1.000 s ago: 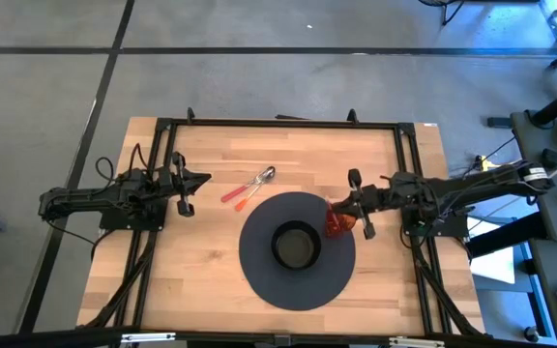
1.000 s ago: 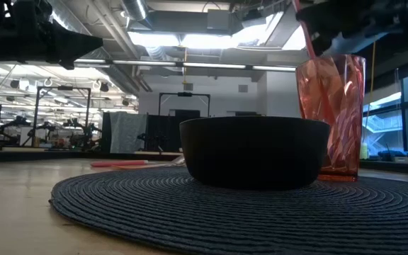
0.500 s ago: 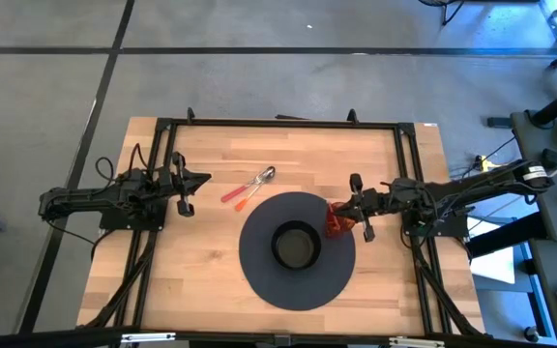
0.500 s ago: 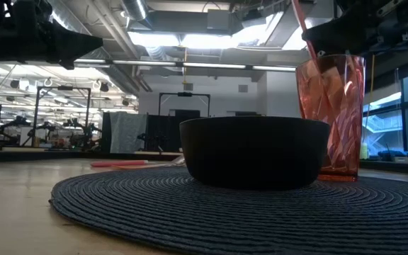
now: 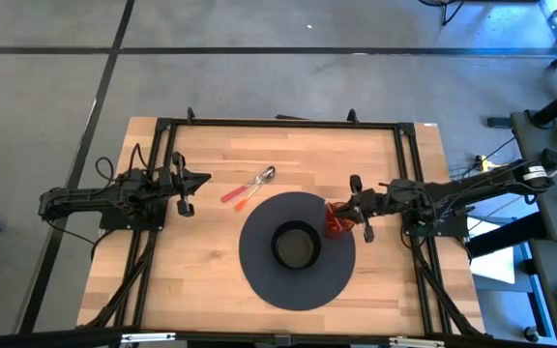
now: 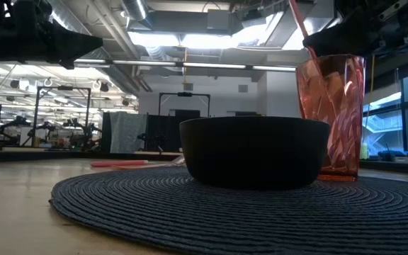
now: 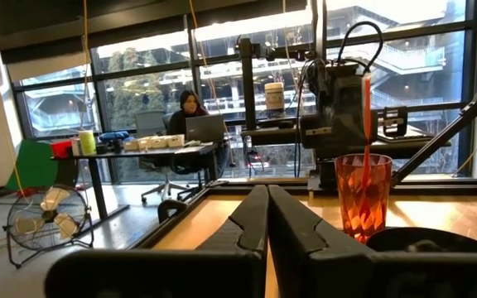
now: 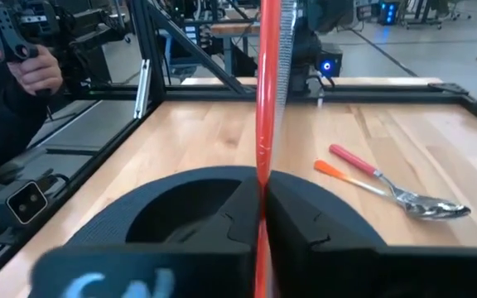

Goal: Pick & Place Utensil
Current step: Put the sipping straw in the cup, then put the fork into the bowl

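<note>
Two grippers noted. Right gripper (image 5: 340,217) just starting to open on red-handled utensil (image 8: 265,116), held upright over red tumbler (image 6: 333,117) at rim of dark round mat (image 5: 259,275); black bowl (image 5: 295,246) at mat centre. Left gripper (image 5: 197,180) pinched closed, holding nothing, well apart. Two more utensils (image 5: 249,188) lie on surface (image 5: 201,261).

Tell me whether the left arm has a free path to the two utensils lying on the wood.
Probably yes. The left gripper, shut and holding nothing, waits beside the spoon and the orange-handled utensil, with only bare table between them. The right gripper is busy over the red cup.
</note>
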{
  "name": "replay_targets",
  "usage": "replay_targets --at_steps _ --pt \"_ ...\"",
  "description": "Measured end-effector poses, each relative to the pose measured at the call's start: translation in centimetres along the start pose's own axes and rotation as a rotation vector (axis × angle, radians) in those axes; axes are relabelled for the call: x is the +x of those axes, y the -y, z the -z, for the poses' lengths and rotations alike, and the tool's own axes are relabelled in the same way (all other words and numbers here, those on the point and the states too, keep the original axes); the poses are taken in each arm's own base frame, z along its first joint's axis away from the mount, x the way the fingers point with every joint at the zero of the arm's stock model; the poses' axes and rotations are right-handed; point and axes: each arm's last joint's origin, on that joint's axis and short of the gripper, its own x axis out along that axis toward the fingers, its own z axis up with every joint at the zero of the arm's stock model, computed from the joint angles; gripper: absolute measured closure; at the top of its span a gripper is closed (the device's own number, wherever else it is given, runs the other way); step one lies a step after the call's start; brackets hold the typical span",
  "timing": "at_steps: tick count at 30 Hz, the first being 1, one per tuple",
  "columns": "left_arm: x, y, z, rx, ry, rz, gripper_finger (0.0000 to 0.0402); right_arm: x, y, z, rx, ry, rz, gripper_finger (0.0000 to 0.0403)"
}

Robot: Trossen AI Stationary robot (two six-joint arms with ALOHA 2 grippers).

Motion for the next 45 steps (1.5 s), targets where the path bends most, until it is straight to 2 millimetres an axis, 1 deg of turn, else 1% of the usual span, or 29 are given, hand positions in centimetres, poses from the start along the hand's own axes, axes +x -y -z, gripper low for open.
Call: replay_targets --at_steps 3,7,14,18,21,25,27,29,32,34,36,37,40,45 --pt "0.0 0.0 0.0 0.0 0.0 0.0 0.0396 0.0 0.0 0.1 0.005 -0.013 0.001 0.0359" --pt "0.0 0.0 0.0 0.001 0.0 0.0 0.0394 0.0 0.0 0.1 0.005 -0.01 0.001 0.0319" --pt "0.0 0.0 0.1 0.011 -0.006 0.0 0.0399 0.0 -0.1 -0.3 -0.038 0.036 -0.025 0.0252" --pt "0.0 0.0 0.1 0.006 -0.008 0.001 0.0399 -0.3 -0.3 -1.0 -0.058 0.098 -0.092 0.023" --pt "0.0 0.0 0.1 0.005 -0.008 0.001 0.0396 -1.1 -0.4 -1.8 -0.084 0.153 -0.113 0.0226" --pt "0.0 0.0 0.1 0.009 -0.008 -0.003 0.0394 -2.9 -0.6 -2.7 -0.145 0.228 -0.117 0.0235" --pt "0.0 0.0 0.1 0.02 -0.009 -0.014 0.0394 -3.8 -0.7 -2.4 -0.149 0.261 -0.116 0.0246" --pt "0.0 -0.1 0.1 0.021 -0.011 -0.026 0.0394 -4.5 -0.6 -1.7 -0.147 0.282 -0.096 0.0262" --pt "0.0 -0.1 0.2 0.016 -0.018 -0.03 0.0394 -5.6 -0.4 -0.6 -0.147 0.31 -0.048 0.0301" --pt "0.0 -0.1 0.2 0.003 -0.018 -0.031 0.0394 -6.4 -0.4 -0.5 -0.161 0.343 -0.029 0.0336" --pt "0.0 -0.1 0.2 -0.001 -0.018 -0.031 0.0393 -7.0 -0.4 -0.2 -0.178 0.33 -0.027 0.0377" --pt "0.0 -0.1 0.2 -0.002 -0.018 -0.03 0.0394 -7.2 -0.4 -0.1 -0.189 0.329 -0.026 0.0389" --pt "0.0 -0.1 0.2 0.0 -0.018 -0.032 0.0396 -8.0 -0.4 -0.1 -0.197 0.337 -0.012 0.0392" --pt "0.0 -0.2 0.2 0.012 -0.021 -0.056 0.0399 -8.8 -0.2 0.6 -0.233 0.297 0.043 0.0398"
